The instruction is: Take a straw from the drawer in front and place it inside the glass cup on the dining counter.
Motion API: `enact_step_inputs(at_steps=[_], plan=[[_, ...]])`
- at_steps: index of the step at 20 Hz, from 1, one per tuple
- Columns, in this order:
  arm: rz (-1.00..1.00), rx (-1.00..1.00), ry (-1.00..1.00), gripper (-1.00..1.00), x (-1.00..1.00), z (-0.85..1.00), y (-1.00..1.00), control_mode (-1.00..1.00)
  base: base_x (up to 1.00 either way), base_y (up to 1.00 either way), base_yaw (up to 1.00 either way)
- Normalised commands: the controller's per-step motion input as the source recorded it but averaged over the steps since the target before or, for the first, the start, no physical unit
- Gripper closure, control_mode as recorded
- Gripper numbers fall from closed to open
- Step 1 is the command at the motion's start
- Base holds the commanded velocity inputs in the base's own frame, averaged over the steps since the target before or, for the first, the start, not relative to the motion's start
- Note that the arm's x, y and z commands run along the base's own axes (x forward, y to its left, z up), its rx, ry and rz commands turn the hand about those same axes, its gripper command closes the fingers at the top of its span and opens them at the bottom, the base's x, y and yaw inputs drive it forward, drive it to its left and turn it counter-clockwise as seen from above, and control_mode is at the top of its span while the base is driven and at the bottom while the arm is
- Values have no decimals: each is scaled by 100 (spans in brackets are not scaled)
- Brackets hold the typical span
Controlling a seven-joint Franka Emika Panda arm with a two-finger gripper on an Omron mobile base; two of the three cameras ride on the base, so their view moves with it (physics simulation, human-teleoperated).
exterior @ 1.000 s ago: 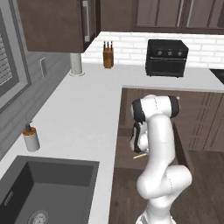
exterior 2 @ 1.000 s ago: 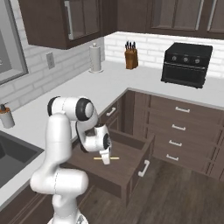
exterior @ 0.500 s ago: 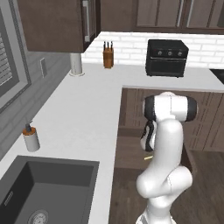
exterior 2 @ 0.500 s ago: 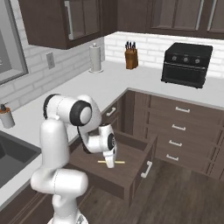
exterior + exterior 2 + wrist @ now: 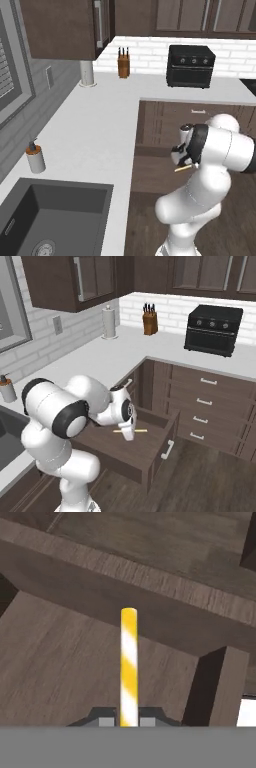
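**Operator:** Report hand state and location of the task item.

**Arm:** My gripper (image 5: 129, 722) is clamped on the straw (image 5: 129, 667). In the hand view the two finger tips sit tight against its base on either side, and the straw runs straight out ahead of me. In the right base view the straw (image 5: 130, 431) lies roughly level, sticking out to both sides of the gripper (image 5: 128, 432), which hangs above the open drawer (image 5: 150, 456). In the left base view one end of the straw (image 5: 182, 168) pokes out beside my hand.

**Operator:** Failure modes from this point?

**Arm:** Three, in my judgement.
1. Slip. The straw is far thinner than my fingers, so the contact patch is small. A fast swing or a jolt when the base drives could let it rotate or slide out.
2. Collision. The drawer front wall (image 5: 150, 607) lies ahead of the straw tip, and the cabinet edge is close to my right. Turning before I am well above the drawer could knock the free end against wood and lever it out of the grip.
3. Orientation. I hold the straw near level; it must be tipped upright for insertion. The glass cup and the dining counter are not located yet.

**Operator:** Appearance of the item?

**Arm:** A thin straight stick, striped diagonally in yellow and white, with a rounded yellow tip. No bend or damage visible.
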Motion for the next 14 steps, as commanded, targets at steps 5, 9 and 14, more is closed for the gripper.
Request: enact_step_inputs(at_steps=[5,9,14], plan=[[-12,-1,0,100,10,100,14,-100,0,0,0],[-15,0,7,100,25,100,44,-100,0,0,0],[-11,0,2,100,8,100,67,-100,0,0,0]])
